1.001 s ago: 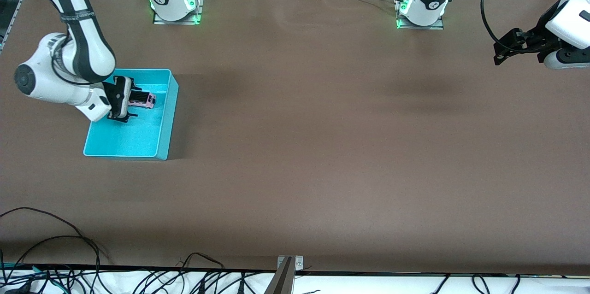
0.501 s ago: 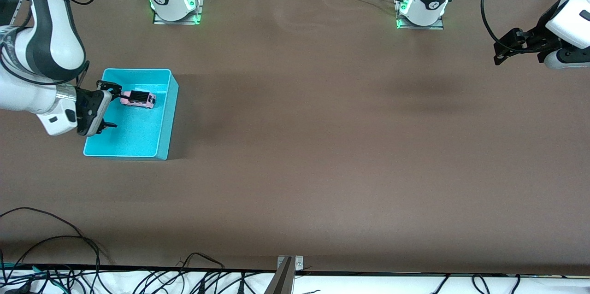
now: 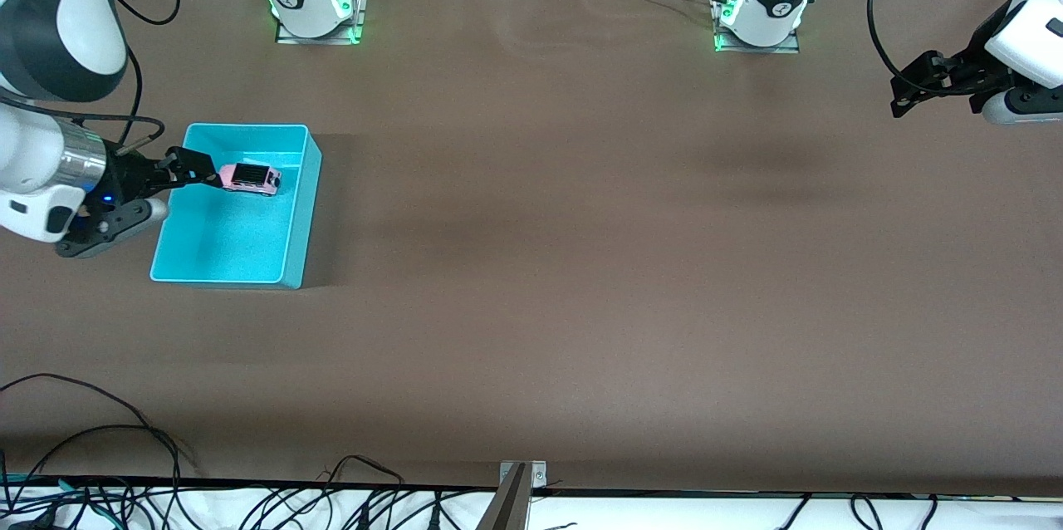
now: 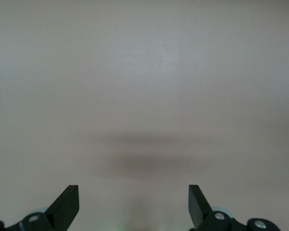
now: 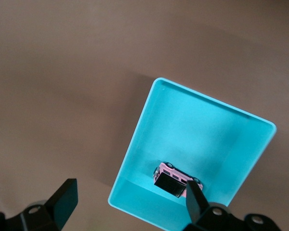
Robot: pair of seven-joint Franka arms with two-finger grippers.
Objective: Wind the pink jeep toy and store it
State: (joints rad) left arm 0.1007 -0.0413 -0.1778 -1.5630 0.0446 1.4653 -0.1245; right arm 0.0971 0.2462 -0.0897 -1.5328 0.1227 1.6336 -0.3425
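The pink jeep toy [image 3: 247,178] lay inside the turquoise bin [image 3: 249,264], on the bin's floor in the part of it farther from the front camera, close to the wall that faces the robots' bases. It sat upright on its wheels with the black roof panel showing. Its long axis ran along the table's length, roughly parallel to that nearby short wall and crosswise to the bin's longer sides; which end was the front could not be told. In the right wrist view the pink jeep toy [image 5: 177,181] showed near one short wall of the turquoise bin [image 5: 135,149], partly covered by one of the gripper's dark fingers [image 5: 195,204].

The bin stood on the brown table [image 3: 581,264] toward the right arm's end. The right gripper [image 3: 162,189] hung in the air over the bin's outer edge, its fingers spread apart and holding nothing, one fingertip reaching toward the toy without a grip on it.

The left gripper [image 3: 905,94] waited well apart, over the left arm's end of the table. In its wrist view the left gripper [image 4: 134,204] had its jaws wide apart over bare table [image 4: 144,86], with nothing between them.
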